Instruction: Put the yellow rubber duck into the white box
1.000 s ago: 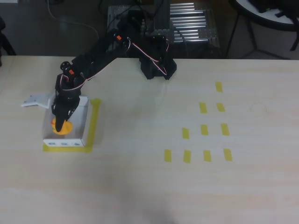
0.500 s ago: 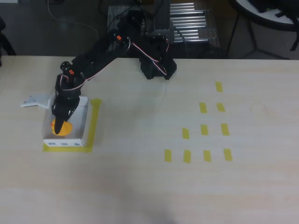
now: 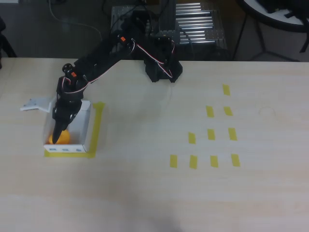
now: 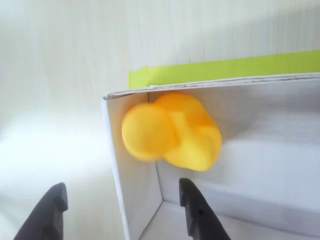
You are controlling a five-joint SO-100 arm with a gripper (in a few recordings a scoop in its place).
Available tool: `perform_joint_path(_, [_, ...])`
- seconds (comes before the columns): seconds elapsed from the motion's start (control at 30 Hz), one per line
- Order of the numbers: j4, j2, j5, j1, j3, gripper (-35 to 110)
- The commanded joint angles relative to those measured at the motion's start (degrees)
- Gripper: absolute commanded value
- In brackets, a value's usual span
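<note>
The white box (image 3: 79, 129) sits near the left end of a pale wood-grain bench (image 3: 154, 193), inside a frame of yellow tape (image 3: 98, 126) that shows along the box's right and lower sides in the overhead view. The yellow duck (image 4: 172, 131) lies inside the box, pressed into a corner against the box's thin wall; in the overhead view it (image 3: 65, 139) shows as a small orange-yellow patch at the box's lower left. The black arm (image 3: 99, 57) reaches from its base at the far edge of the bench, to the upper right of the box, down over the box. The tool (image 4: 122, 207) hangs above the duck with its two dark tips apart and nothing between them: in the wrist view one tip is outside the box wall and the other inside, both clear of the duck. A small pale flat piece (image 3: 35, 104) fixed to the gripper shows just off the box's upper left corner. Well to the right of the box, short yellow tape strips (image 3: 211, 134) are stuck to the bench in loose rows. Beyond the bench's far edge the room is dark, with a ribbed metal unit (image 3: 193, 26) behind the arm's base.
</note>
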Motion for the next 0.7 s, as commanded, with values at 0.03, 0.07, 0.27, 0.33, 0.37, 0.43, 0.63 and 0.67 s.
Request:
perform_joint_path(0.03, [-4.4,7.6,-0.9,-0.2,1.8,22])
perform_joint_path(0.07, [-5.3,9.3,-0.5,-0.2,3.8,14])
perform_joint_path(0.27, [-3.9,23.6,5.7,-1.8,13.1,0])
perform_joint_path(0.33, [-0.8,30.6,9.5,-3.3,15.4,0])
perform_joint_path(0.37, [1.7,34.2,11.8,-4.1,16.1,0])
perform_joint_path(0.43, [5.4,42.6,17.3,-6.4,19.1,0])
perform_joint_path(0.63, [9.6,71.0,31.5,-19.8,35.5,0])
perform_joint_path(0.67, [10.1,75.4,32.6,-22.9,39.3,0])
